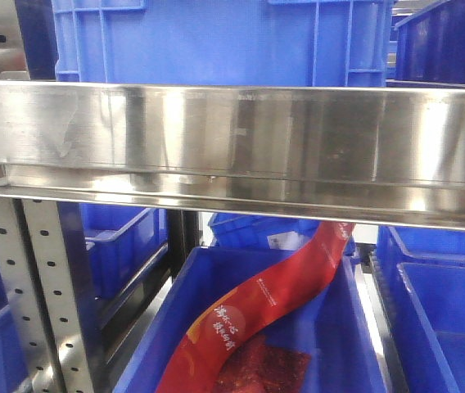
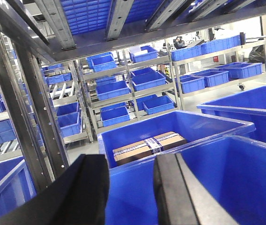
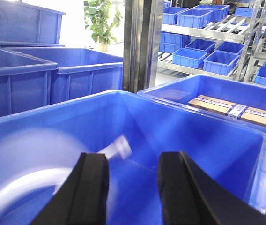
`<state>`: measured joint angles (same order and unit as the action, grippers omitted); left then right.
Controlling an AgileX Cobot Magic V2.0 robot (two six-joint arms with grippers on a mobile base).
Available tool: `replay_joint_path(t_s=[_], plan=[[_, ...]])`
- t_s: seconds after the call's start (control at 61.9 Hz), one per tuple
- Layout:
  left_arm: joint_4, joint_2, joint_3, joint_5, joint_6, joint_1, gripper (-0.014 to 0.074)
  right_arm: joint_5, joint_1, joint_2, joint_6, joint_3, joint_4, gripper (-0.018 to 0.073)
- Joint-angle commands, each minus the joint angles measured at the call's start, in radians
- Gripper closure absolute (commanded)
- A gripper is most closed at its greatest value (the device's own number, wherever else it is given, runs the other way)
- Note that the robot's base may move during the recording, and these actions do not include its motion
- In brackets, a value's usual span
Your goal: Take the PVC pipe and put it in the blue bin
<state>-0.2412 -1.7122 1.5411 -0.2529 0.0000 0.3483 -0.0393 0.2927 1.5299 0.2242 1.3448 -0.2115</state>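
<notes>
My right gripper (image 3: pixel 132 164) has its black fingers spread wide with nothing between them, over the large blue plastic bin (image 3: pixel 194 140). The white curved PVC pipe (image 3: pixel 39 177) is inside that bin, down-left of my fingers and apart from them. It's blurred, so I can't tell if it's lying on the bin floor. My left gripper (image 2: pixel 129 164) is also spread wide and empty, over the same blue plastic bin (image 2: pixel 226 187). The next bin behind holds a brown taped cardboard box (image 2: pixel 147 145). In the front view a shiny stainless steel shelf beam (image 1: pixel 232 139) crosses the frame. Below it a long red printed packaging strip (image 1: pixel 273 303) lies diagonally in a blue tote (image 1: pixel 339 344).
</notes>
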Motion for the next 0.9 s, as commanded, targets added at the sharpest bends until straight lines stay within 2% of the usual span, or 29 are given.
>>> replay_joint_path(t_s=[0.0,0.21,0.323,0.404,0.485,0.517,0.662,0.808,0.84,0.888], plan=[[0.002,0.003,0.011,-0.028,0.000,0.005,0.0403,-0.019,0.000,-0.018,0.006,0.008,0.006,0.0386],[0.002,0.007,0.011,-0.028,0.000,0.011,0.0403,0.069,0.000,-0.070,0.006,0.008,0.024,0.0389],[0.002,0.028,0.011,-0.025,0.000,0.014,0.0433,0.117,0.000,-0.116,0.006,0.008,0.084,0.0466],[0.020,0.053,0.011,-0.001,0.000,0.018,0.0525,0.140,0.000,-0.150,0.006,0.008,0.088,0.0570],[0.028,0.081,0.011,0.035,0.000,0.024,0.0675,0.154,0.000,-0.186,0.006,0.008,0.088,0.0694],[0.028,0.092,0.011,0.059,0.000,0.027,0.0707,0.160,0.000,-0.197,0.006,0.008,0.088,0.0728],[0.028,0.139,0.011,0.165,0.000,0.059,0.0707,0.227,0.000,-0.265,0.006,0.008,0.088,0.0727],[0.030,0.180,0.011,0.221,0.000,0.087,0.0707,0.332,0.000,-0.325,0.006,0.008,0.088,0.0727],[0.043,0.190,0.011,0.235,0.000,0.088,0.0707,0.362,0.000,-0.342,0.006,0.008,0.088,0.0727],[0.103,0.205,0.011,0.253,0.000,0.088,0.0707,0.388,0.000,-0.361,0.006,0.008,0.088,0.0727]])
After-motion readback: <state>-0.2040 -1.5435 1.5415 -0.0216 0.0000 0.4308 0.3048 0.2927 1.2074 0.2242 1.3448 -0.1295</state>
